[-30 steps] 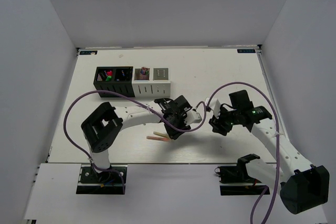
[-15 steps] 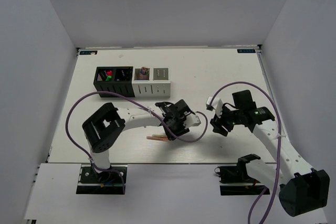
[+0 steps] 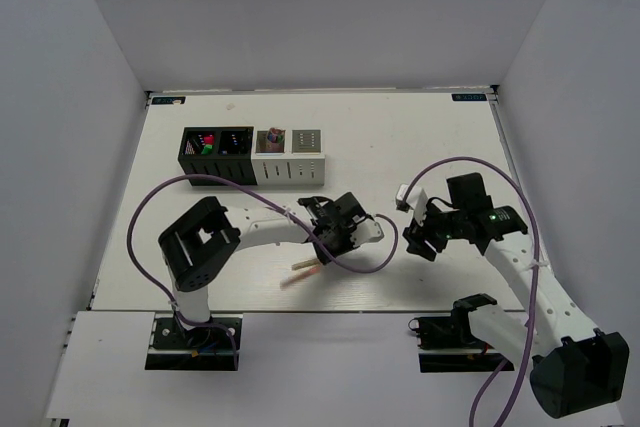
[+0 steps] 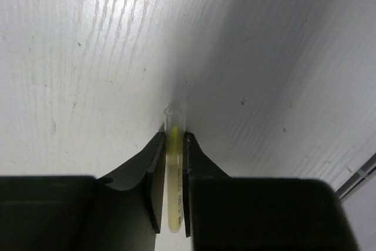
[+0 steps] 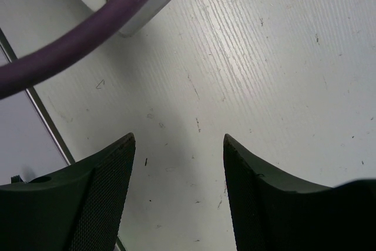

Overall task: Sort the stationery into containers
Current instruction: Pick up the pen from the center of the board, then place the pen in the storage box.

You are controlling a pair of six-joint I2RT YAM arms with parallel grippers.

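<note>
My left gripper (image 3: pixel 323 249) is low over the table, shut on a thin yellow clear stick (image 3: pixel 306 266). In the left wrist view the stick (image 4: pixel 174 168) runs between the two pads, its open end poking past the fingertips (image 4: pixel 158 142). A second, pinkish stick (image 3: pixel 293 280) lies on the table just beside it. The four containers stand in a row at the back left: two black cubes (image 3: pixel 200 151) (image 3: pixel 235 150) and two white cubes (image 3: pixel 271 152) (image 3: pixel 306 150). Highlighters with pink and green caps stand in the far-left black cube. My right gripper (image 3: pixel 420 243) is open and empty over bare table (image 5: pixel 194 116).
Purple cables loop from both arms; the left arm's cable (image 3: pixel 375 252) hangs over the table between the grippers. A cable (image 5: pixel 88 45) also crosses the top of the right wrist view. White walls enclose the table on three sides.
The left gripper has come down a little and shut on the yellow stick. Both sticks have turned from lying level to slanted. The right gripper has drifted slightly toward the near edge.
</note>
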